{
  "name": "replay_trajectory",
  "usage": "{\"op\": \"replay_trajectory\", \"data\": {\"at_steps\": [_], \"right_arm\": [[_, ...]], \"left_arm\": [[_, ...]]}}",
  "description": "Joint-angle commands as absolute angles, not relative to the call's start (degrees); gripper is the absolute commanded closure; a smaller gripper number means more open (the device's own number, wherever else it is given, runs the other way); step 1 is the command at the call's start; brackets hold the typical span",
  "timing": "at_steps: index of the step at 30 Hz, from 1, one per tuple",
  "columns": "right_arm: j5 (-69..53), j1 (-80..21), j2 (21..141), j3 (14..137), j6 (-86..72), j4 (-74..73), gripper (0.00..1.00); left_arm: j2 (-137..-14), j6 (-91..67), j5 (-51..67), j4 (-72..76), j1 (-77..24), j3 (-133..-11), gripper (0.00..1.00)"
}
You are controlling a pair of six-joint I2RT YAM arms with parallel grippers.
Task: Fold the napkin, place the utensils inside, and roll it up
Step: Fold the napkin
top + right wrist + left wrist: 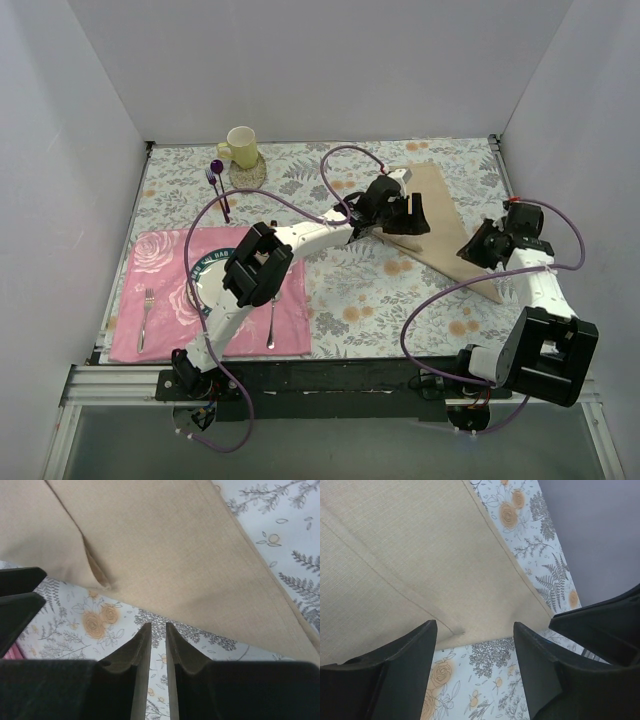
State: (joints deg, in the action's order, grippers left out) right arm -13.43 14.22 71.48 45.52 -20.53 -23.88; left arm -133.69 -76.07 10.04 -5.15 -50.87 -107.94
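Note:
The beige napkin (441,203) lies folded into a triangle on the right half of the tablecloth, with a folded layer's edge showing in both wrist views (420,555) (165,545). My left gripper (408,216) (475,630) is open at the napkin's left edge, with the napkin's edge and tablecloth showing between its fingers. My right gripper (478,246) (158,626) hovers at the napkin's near edge, its jaws a narrow slit apart and holding nothing. The utensils lie far left on the pink placemat: a fork (147,312) and a spoon (271,324).
A pink rose placemat (160,260) carries a plate (203,274), partly under my left arm. A yellow mug (240,147) on a coaster and purple-tipped sticks (218,185) stand at the back left. White walls enclose the table.

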Motion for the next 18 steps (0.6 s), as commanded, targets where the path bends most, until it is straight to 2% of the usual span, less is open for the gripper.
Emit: {"op": "replay_trajectory", "data": {"at_steps": [1,5,7,8,12,15,18], "right_arm": [[-11.16,17.22,69.00,42.12,-23.99,-25.84,0.71],[-11.60,22.32,68.30,40.43,-24.43,-27.59,0.66],[-10.47,25.39,67.42,39.47,-24.43,-28.30,0.60],[-10.37,27.49,66.28,38.33,-24.35,-28.30,0.59],[-9.41,32.07,62.94,35.51,-24.79,-28.13,0.44],[-8.27,34.89,61.52,34.28,-24.87,-28.65,0.36],[-10.36,36.47,61.26,32.70,-26.54,-27.25,0.33]], "left_arm": [[-129.90,-76.64,13.80,-8.69,-51.24,-110.82,0.40],[-130.25,-76.38,14.33,-10.20,-51.24,-108.73,0.54],[-131.56,-75.94,15.46,-10.54,-51.15,-108.63,0.58],[-132.36,-75.50,15.82,-11.24,-51.15,-109.68,0.59],[-137.62,-74.88,17.14,-12.30,-50.98,-113.02,0.62],[-138.17,-74.79,17.31,-13.18,-50.89,-114.61,0.64],[-136.85,-75.49,18.37,-12.92,-50.89,-114.35,0.65]]}}
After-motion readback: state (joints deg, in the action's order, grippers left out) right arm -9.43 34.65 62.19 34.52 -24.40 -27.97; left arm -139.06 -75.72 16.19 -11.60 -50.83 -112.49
